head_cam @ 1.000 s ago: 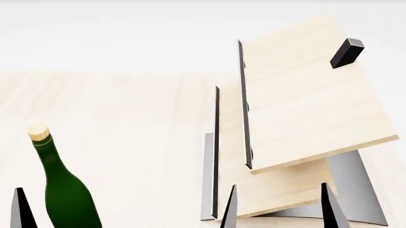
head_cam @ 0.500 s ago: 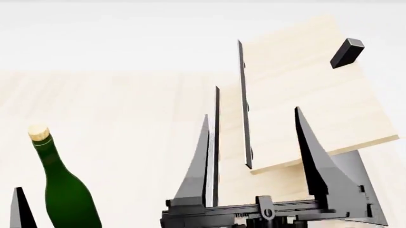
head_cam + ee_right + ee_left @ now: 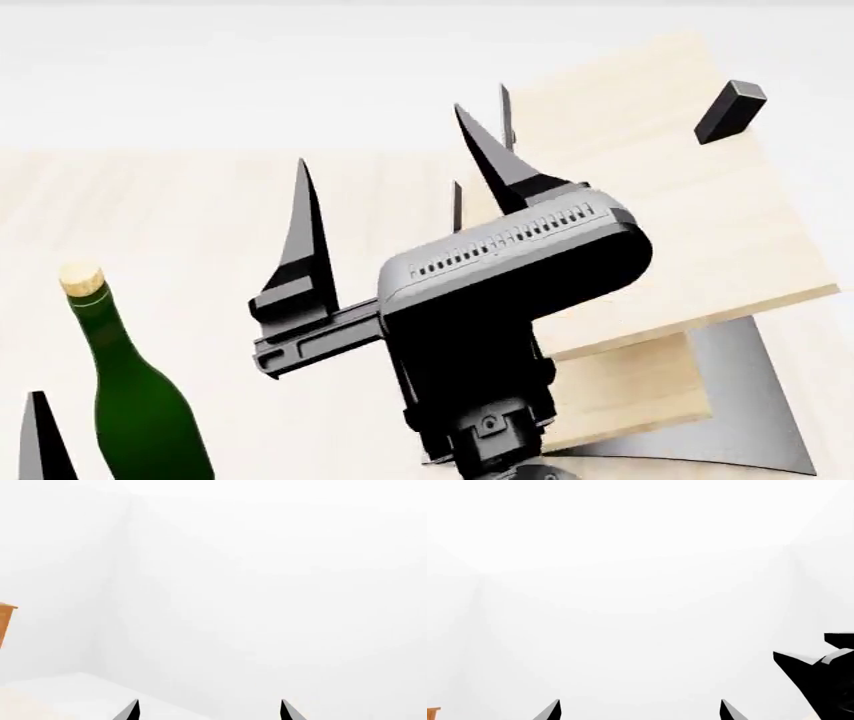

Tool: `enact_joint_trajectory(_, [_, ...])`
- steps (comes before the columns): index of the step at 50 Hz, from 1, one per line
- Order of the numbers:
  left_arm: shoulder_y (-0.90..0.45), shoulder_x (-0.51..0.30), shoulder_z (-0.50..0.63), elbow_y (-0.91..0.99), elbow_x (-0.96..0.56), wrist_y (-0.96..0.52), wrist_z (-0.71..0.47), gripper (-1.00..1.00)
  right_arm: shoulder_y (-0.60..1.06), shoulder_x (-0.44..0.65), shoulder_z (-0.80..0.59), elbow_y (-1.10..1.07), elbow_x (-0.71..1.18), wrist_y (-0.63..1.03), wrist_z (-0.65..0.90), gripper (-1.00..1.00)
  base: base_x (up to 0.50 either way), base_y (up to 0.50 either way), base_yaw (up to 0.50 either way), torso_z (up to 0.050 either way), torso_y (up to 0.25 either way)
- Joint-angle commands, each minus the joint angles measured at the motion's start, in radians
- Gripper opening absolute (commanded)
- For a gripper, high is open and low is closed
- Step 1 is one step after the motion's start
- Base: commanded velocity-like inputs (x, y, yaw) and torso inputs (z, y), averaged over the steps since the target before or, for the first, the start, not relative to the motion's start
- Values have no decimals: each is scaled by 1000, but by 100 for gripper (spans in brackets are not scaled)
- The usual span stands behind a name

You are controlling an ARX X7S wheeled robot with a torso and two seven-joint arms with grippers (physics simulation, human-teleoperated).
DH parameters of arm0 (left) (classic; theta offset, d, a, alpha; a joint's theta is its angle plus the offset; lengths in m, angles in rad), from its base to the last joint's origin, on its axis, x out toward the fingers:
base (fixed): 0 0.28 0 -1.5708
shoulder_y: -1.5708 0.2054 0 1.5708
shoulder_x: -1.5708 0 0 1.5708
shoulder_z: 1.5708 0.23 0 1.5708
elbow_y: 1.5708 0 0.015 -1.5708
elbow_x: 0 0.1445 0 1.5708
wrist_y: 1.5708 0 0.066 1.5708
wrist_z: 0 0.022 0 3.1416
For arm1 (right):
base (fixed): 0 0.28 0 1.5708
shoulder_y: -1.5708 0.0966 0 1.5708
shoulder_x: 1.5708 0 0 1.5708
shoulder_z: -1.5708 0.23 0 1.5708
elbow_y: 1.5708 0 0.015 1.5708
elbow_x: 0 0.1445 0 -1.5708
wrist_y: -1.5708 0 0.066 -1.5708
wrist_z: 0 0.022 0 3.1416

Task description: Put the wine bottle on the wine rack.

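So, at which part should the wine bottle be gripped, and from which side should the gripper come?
Probably the upper body, below the shoulder: the wine bottle stands upright on the table, and its slim neck offers less to hold. A level approach from the right looks best, since the open right gripper is raised on that side with bare table between. The wine rack lies further right.

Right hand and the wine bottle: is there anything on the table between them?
No. In the head view, only bare pale wooden table lies between the open right hand and the wine bottle.
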Motion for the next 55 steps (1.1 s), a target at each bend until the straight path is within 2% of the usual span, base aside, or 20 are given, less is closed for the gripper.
enact_joint_trajectory(1, [-3,-2,1,-5,-3,3,-3,100,95,-49,45,78,129,64,-72,100,0,0,0,0,0])
enact_joint_trajectory(5, [-3,-4,-2,-1,-4,0,-5,100,138,-56,55,106,184,149,-89,100,0,0,0,0,0])
enact_joint_trajectory(8, [-3,-4,-3,-2,-5,1,-6,100,157,-55,33,157,132,67,-104,100,0,0,0,0,0])
enact_joint_trajectory(9, [-2,-5,-3,-2,-5,1,-6,100,179,-56,33,172,148,119,-103,100,0,0,0,0,0])
enact_joint_trajectory(11, [-2,-5,-2,0,-3,1,-7,100,203,-44,2,220,103,69,-124,100,0,0,0,0,0])
enact_joint_trajectory(15, [-2,-7,-5,-1,-7,2,-8,100,239,-58,49,278,195,119,-172,100,0,0,0,0,0])
enact_joint_trajectory(22, [-3,-7,-2,-4,-6,4,-9,100,295,-51,25,353,185,111,-214,100,0,0,0,0,0])
enact_joint_trajectory(27, [-2,-8,0,-4,-4,4,-10,100,331,-74,79,403,285,194,-237,100,0,0,0,0,0])
enact_joint_trajectory(30, [-3,-8,1,-5,-5,5,-10,100,353,-77,106,399,373,295,-254,100,0,0,0,0,0])
enact_joint_trajectory(43, [-5,-9,4,-7,-6,4,-12,100,401,-71,108,385,510,421,-321,100,0,0,0,0,0])
enact_joint_trajectory(55, [-4,-10,7,-6,-6,4,-14,100,423,-69,91,387,544,431,-360,100,0,0,0,0,0])
